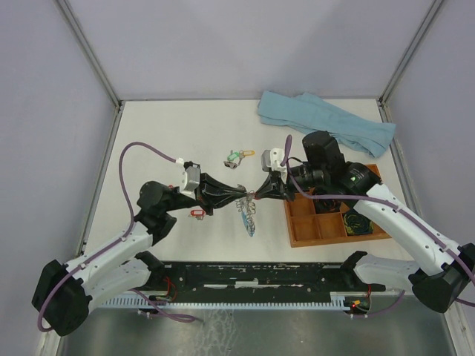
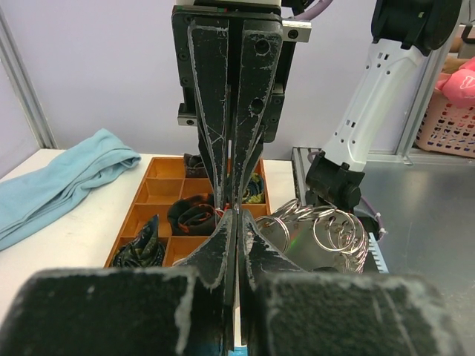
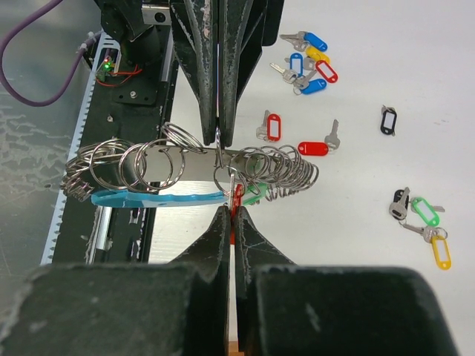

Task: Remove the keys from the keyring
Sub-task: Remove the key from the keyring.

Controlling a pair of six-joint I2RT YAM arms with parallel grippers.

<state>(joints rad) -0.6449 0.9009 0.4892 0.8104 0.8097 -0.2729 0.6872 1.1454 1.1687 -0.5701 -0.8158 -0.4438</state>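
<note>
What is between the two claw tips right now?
The keyring: its ring-laden band crosses between the left claw and the right claw. The right wrist view shows it.

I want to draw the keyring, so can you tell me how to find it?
On the white table, find where the left gripper and right gripper meet tip to tip. The keyring hangs from that spot. Only it has a light-blue side and a crowd of small silver rings; the keys nearby lie loose.
</note>
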